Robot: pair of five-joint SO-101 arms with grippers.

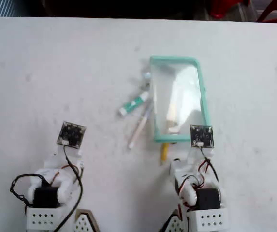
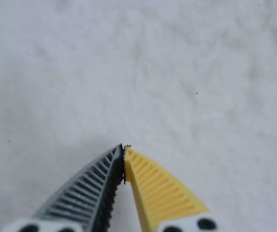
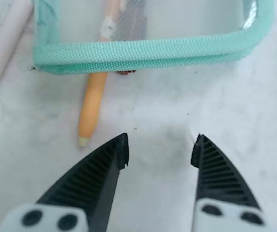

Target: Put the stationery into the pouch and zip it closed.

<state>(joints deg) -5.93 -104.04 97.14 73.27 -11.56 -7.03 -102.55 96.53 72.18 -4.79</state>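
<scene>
**Right arm, approach to the half-loaded pen.** The right gripper hangs low over the white table with its two black jaws spread wide and nothing between them. Just beyond its left jaw lies the pale tip of a slim orange pen. The pen runs away from us and passes the near teal edge of the clear plastic pouch with teal fabric edging. Its far part shows through the clear wall, but we cannot tell whether it lies inside the pouch or beneath it.

To the left of the pouch, out on the table, lie a long white pen and a green-and-white tube. The left gripper sits near-left, well apart from them, with its grey and yellow jaws pressed together on nothing.

We judge the step in hand to be seating the orange pen. To do it well, we would shift the right gripper leftward until the jaws straddle the pen's free end. We would then close across its width and push along its own axis, away from us. A skewed push could drag the light pouch, so the left gripper might steady its far-left edge.
</scene>
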